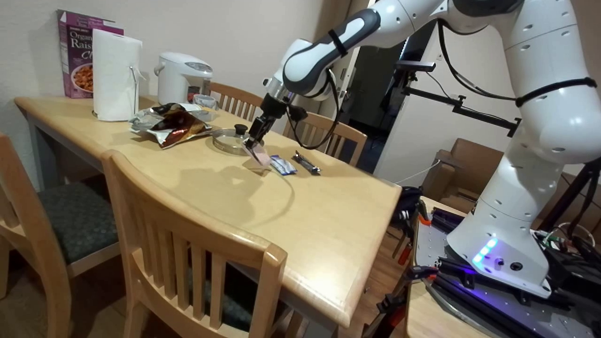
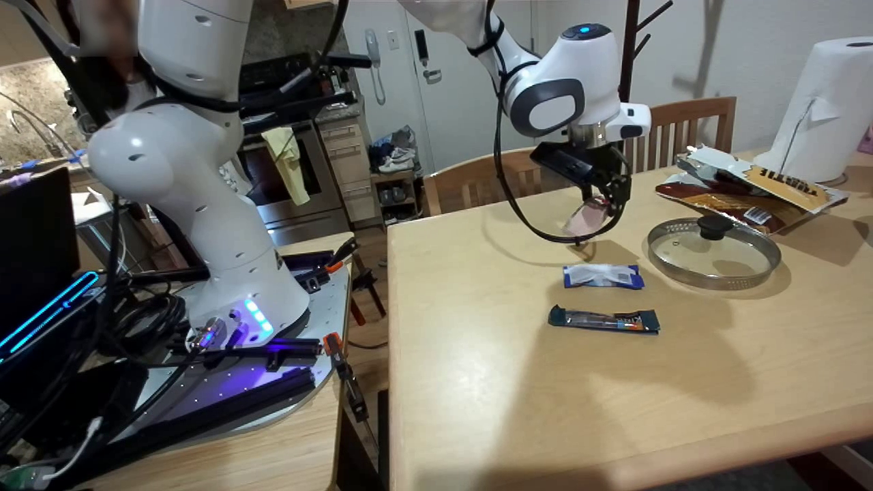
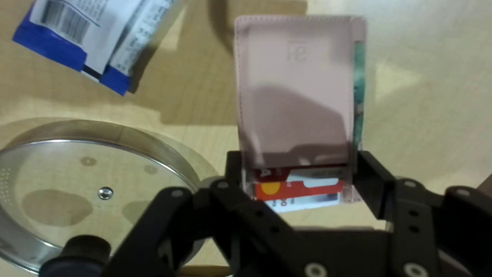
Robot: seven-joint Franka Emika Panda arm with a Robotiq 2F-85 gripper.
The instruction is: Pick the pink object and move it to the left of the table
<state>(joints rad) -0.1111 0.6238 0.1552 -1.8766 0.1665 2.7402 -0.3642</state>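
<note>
The pink object is a flat pink card holder with cards showing at its near end and a green edge on one side. It shows in both exterior views. My gripper is opening at its two long edges near the card end; a finger lies against each side. The gripper also shows in both exterior views. The holder hangs tilted a little above the light-wood table, with its shadow below.
A blue-white packet and a dark wrapped bar lie beside the holder. A glass lid is close by. A foil bag, paper towel roll, white water pot and magenta box stand farther along. Chairs ring the table.
</note>
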